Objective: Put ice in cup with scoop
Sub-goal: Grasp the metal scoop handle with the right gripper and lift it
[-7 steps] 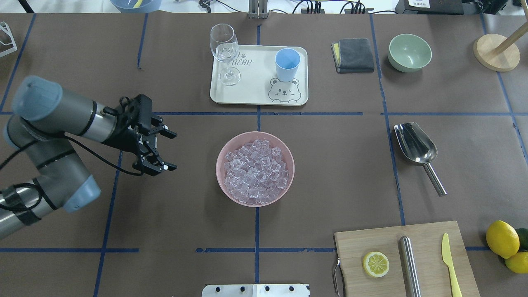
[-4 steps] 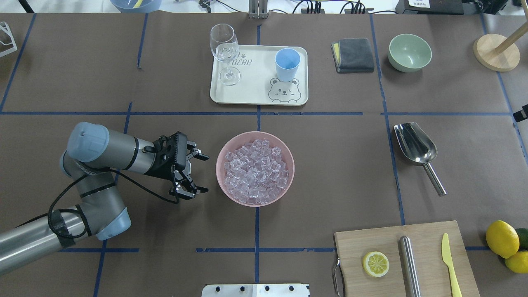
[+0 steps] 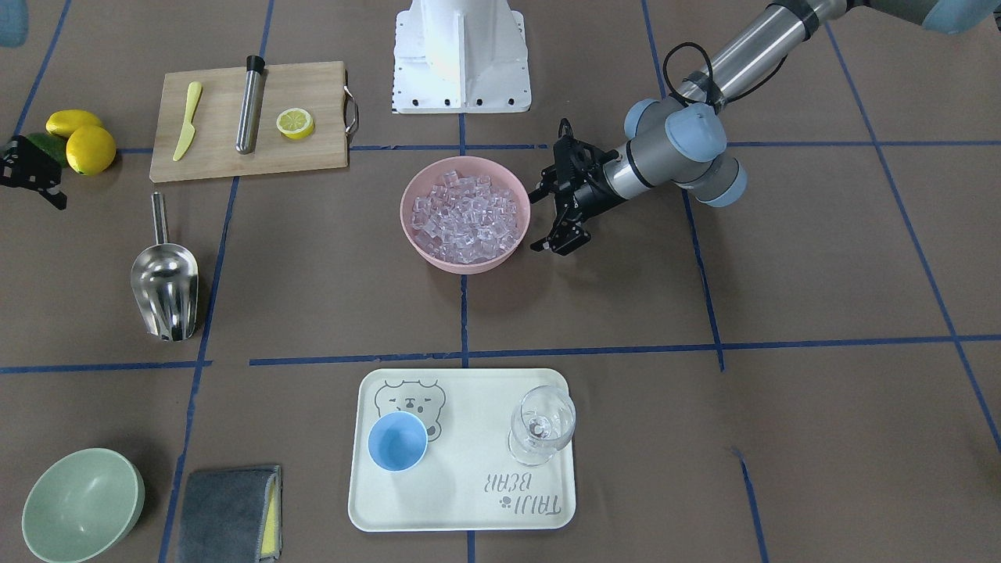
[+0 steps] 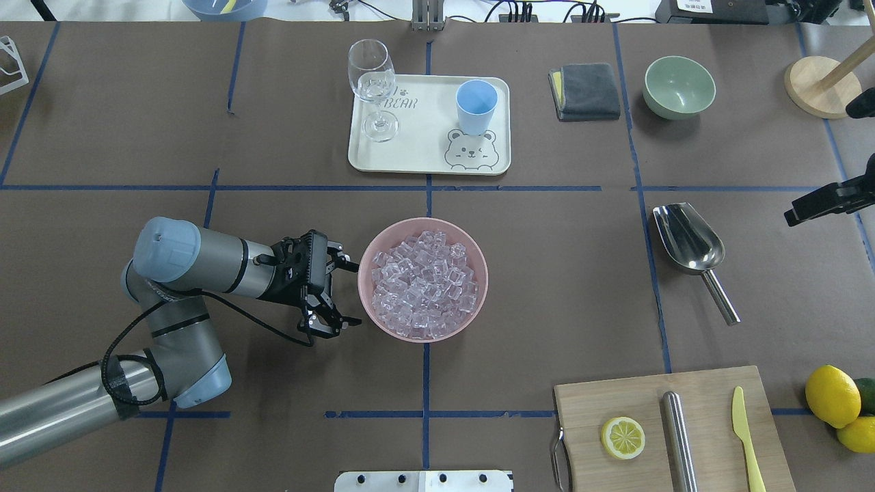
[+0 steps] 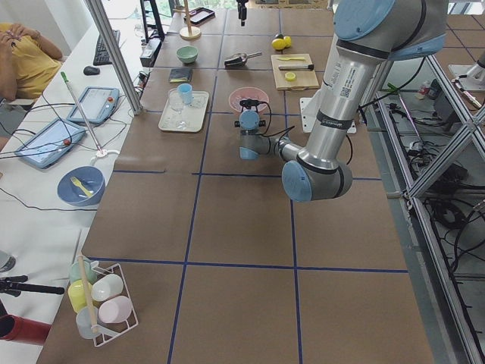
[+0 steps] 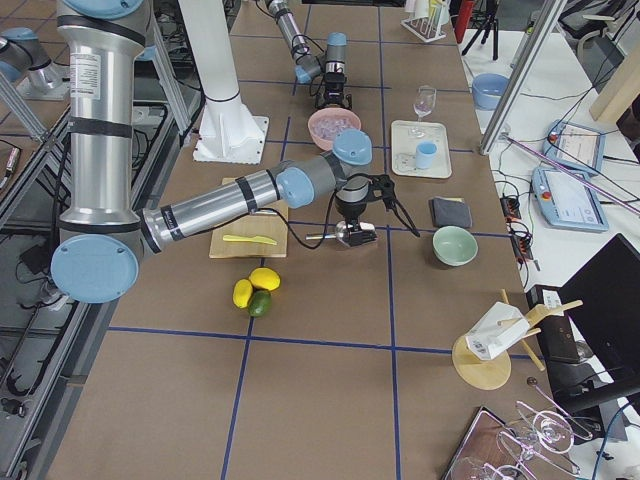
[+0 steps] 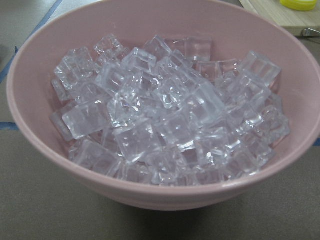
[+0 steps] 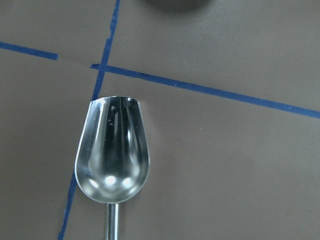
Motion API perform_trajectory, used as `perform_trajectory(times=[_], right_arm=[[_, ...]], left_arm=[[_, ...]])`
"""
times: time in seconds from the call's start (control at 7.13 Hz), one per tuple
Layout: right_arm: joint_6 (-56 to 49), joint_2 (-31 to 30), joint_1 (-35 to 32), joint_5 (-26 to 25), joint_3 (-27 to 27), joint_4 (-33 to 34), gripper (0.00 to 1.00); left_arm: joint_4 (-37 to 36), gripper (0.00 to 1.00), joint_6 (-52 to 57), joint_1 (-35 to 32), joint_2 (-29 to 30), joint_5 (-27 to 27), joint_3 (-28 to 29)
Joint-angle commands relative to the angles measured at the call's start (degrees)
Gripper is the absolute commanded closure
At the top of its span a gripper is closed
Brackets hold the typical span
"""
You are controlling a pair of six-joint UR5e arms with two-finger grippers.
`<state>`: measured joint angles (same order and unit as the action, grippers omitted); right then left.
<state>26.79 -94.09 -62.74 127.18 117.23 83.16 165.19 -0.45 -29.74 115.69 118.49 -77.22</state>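
The ice (image 4: 424, 283) fills a pink bowl (image 4: 362, 290) at mid-table and fills the left wrist view (image 7: 165, 120). My left gripper (image 4: 350, 292) is open and empty, its fingers just left of the bowl's rim, also seen in the front view (image 3: 536, 220). The steel scoop (image 4: 687, 240) lies on the table at the right, handle toward me. My right gripper (image 4: 818, 162) hangs open at the right edge above the scoop, which shows in its wrist view (image 8: 112, 160). The light-blue cup (image 4: 476, 102) stands upright on a cream tray (image 4: 417, 154).
A wine glass (image 4: 372, 82) shares the tray. A grey cloth (image 4: 585, 91), a green bowl (image 4: 679, 87) and a wooden stand (image 4: 822, 87) are at the back right. A cutting board (image 4: 704, 410) with a lemon half, steel tube and yellow knife is front right, beside lemons (image 4: 832, 396).
My left arm has swung right and brought its open gripper up to the pink bowl's left side. My right gripper has come into view at the right edge.
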Motion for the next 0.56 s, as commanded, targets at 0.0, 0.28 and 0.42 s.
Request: perform_trajectory(times=[0.0,0.28,0.42], right_arm=[[11.89,-2.49,8.21,-2.55,0.64,-6.49,0.00],[19.44,-4.78,16.92,-9.63,-1.80,-14.13,0.00],[19.44,-4.79,17.91,-9.67,-5.39,-17.30,0.01]], left_arm=[[0.13,0.00,-0.08,0.03,0.06,-0.28,-0.03],[0.13,0.00,-0.08,-0.06,0.06,-0.28,-0.03],[0.22,0.00,-0.08,-0.06,0.06,-0.28,-0.03]])
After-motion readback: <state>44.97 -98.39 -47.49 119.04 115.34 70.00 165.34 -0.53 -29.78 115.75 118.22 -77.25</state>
